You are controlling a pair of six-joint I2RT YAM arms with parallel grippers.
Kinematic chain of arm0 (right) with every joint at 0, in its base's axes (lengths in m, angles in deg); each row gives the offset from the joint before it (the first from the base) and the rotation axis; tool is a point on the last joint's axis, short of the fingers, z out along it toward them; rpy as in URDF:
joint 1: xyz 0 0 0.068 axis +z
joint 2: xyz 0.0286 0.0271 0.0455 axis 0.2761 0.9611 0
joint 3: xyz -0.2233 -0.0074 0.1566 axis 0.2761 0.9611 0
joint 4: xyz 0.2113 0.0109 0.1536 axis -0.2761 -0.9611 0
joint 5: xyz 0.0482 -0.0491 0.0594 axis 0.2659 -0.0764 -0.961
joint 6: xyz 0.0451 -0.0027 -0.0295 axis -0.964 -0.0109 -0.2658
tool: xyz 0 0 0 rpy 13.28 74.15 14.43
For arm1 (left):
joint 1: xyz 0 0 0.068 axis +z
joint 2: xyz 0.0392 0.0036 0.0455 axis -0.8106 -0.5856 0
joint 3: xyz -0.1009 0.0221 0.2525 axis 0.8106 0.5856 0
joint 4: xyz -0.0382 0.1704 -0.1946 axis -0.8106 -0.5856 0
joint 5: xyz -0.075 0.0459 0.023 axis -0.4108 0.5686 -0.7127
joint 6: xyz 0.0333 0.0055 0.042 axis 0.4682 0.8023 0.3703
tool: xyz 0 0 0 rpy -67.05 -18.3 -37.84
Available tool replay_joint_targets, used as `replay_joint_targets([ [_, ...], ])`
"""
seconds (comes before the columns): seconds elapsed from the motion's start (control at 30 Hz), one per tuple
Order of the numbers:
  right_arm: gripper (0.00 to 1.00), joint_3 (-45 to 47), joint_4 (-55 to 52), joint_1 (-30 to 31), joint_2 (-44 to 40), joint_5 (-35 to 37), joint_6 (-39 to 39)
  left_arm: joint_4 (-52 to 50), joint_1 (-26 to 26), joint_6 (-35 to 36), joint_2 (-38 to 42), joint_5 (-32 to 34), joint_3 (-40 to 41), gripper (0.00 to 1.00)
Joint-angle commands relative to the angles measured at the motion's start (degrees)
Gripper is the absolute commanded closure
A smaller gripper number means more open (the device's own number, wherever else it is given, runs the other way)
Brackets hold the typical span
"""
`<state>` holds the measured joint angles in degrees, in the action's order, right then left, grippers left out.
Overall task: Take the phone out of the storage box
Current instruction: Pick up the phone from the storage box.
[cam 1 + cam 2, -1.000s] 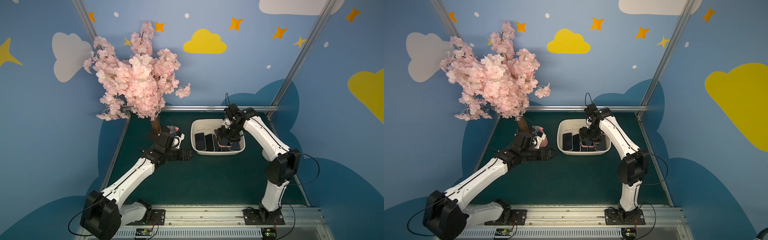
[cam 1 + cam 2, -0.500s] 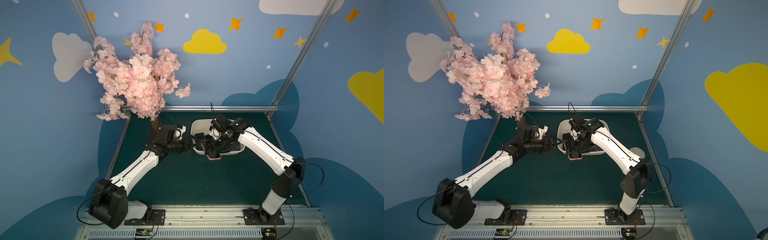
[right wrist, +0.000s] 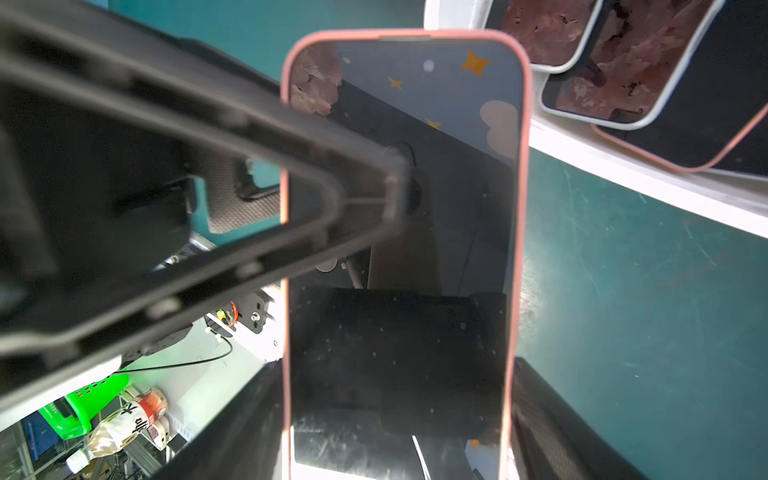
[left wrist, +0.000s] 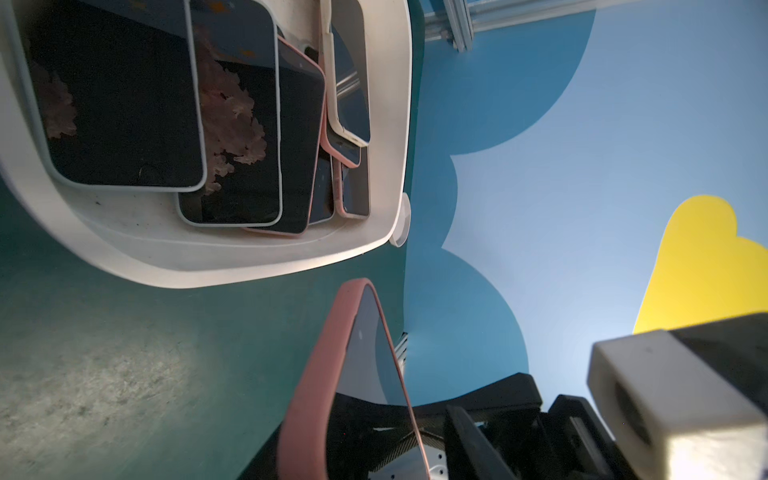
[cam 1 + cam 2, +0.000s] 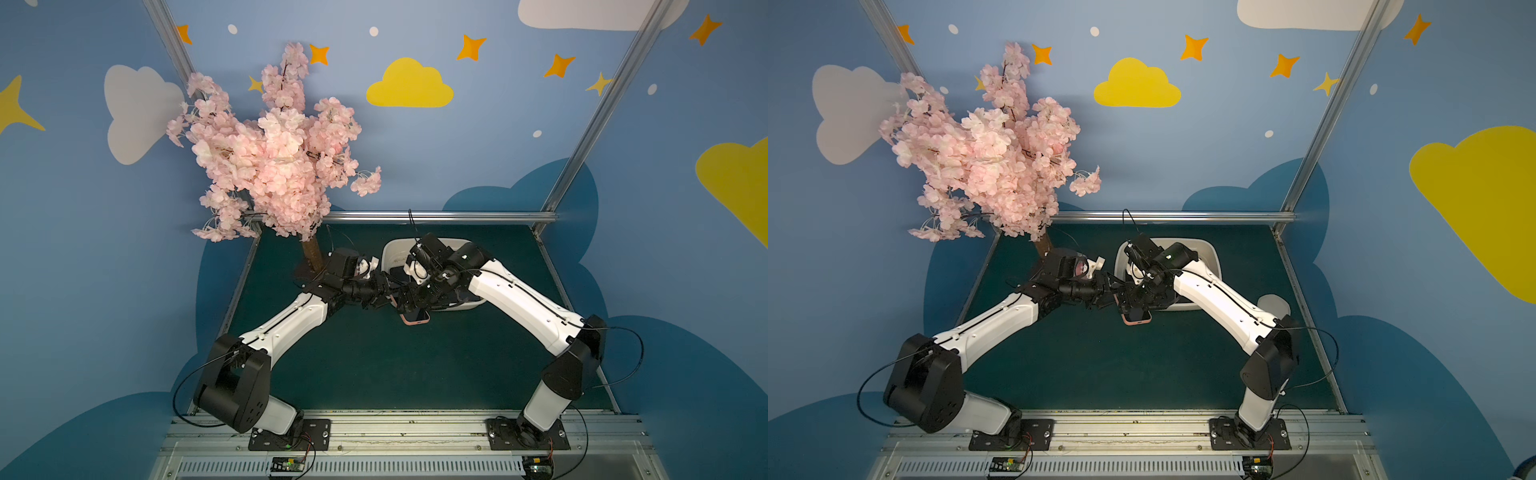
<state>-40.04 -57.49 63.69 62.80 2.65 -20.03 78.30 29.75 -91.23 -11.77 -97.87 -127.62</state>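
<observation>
I am standing at the front of the green table [image 5: 374, 365], looking in. The white storage box [image 5: 390, 257] sits at about 1 o'clock on the table, and a pink blossom tree [image 5: 274, 153] stands at 11 o'clock. One arm reaches in from 7 o'clock and one from 5 o'clock. They meet in the middle, right by the box's 7 o'clock corner. The right gripper [image 5: 409, 306] is grasping the phone [image 5: 416, 319], the one in the pink case. In the right wrist view its two black sides press on the long edges of the phone [image 3: 457, 249], with the dark screen facing the camera. The phone is out of the box. It is just outside that 7 o'clock corner, over the green table, and its free end pokes toward 6 o'clock in both top views [image 5: 1137, 319]. The left gripper [image 5: 381, 297] comes in from 9 o'clock, right up against the phone. One black finger [image 3: 291, 174] lies across the screen. I cannot tell if the left gripper is pinching the phone or only close to it. In the left wrist view, other phones [image 4: 124, 104] lie flat and overlapping inside the box [image 4: 390, 124].
</observation>
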Motion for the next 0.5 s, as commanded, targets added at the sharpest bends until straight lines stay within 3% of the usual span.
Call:
replay_joint_targets([
  [0.0, 0.32, -0.4, 2.3, 0.8, -0.9, -1.2, -0.5, 0.8, -0.1, -0.9, 0.1, -1.1, -0.2, 0.55],
  [0.23, 0.26, 0.1, 2.3, 1.1, -1.0, -1.0, -0.5, 1.1, 0.0, -1.4, -0.7, -1.7, -0.1, 0.78],
  [0.47, 0.12, 0.2, 2.4, 0.8, -0.8, -1.5, -0.9, 0.5, 0.0, -0.7, -1.3, -2.4, -0.3, 0.92],
])
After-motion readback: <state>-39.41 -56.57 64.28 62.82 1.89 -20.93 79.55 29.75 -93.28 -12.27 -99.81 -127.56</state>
